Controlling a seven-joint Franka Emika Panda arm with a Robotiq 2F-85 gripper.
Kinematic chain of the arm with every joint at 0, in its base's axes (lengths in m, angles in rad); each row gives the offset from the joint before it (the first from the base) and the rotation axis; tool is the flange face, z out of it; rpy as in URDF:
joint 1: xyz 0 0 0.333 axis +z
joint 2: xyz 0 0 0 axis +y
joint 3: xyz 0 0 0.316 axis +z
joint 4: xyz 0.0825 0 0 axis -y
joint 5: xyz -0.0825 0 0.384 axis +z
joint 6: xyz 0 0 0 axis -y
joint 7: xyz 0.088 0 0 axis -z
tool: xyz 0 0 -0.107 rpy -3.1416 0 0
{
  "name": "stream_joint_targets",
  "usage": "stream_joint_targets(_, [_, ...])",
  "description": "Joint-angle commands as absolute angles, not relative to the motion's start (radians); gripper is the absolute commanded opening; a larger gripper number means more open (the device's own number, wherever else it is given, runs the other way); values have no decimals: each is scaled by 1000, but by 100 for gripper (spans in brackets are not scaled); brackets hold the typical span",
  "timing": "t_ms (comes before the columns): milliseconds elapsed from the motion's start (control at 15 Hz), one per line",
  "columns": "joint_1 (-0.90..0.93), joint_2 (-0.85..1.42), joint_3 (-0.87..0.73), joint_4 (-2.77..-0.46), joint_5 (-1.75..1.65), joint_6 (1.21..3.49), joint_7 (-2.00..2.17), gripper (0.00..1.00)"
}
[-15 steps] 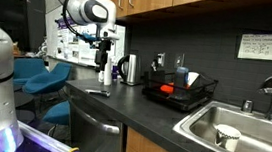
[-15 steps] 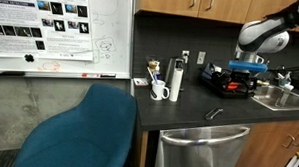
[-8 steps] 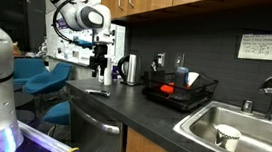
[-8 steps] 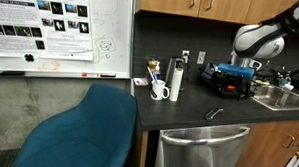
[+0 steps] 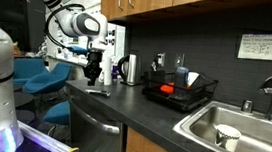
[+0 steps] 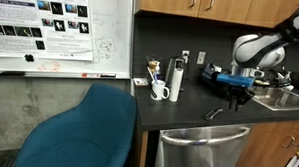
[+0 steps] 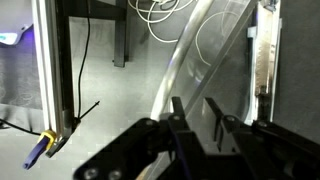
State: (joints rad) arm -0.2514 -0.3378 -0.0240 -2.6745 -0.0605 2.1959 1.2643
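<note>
Dark tool [image 5: 97,92] lies flat on table [image 5: 148,112] near front edge, seen in both exterior views. Hand [image 5: 91,80] hangs just above and slightly aside, not touching. Fingers [image 7: 177,110] narrowed with small gap, nothing held.

Risk, judged:
- Gap looks too tight to straddle tool.
- Fingertips could land on top or knock it over edge.

Kettle [image 5: 130,68] behind, apart.

Wrist view shows finger gap, plus floor and cables [image 7: 165,12] past edge; tool not made out there. Exterior view adds mugs [image 6: 159,90], well apart.
</note>
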Motion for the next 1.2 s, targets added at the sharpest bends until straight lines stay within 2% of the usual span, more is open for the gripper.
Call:
stream_joint_targets(0, [-227,-323,-21,-2698,-62,2236,1255,0])
stream_joint_targets(1133, [-181,-117,-22,-2626,-89,2458,1261,0])
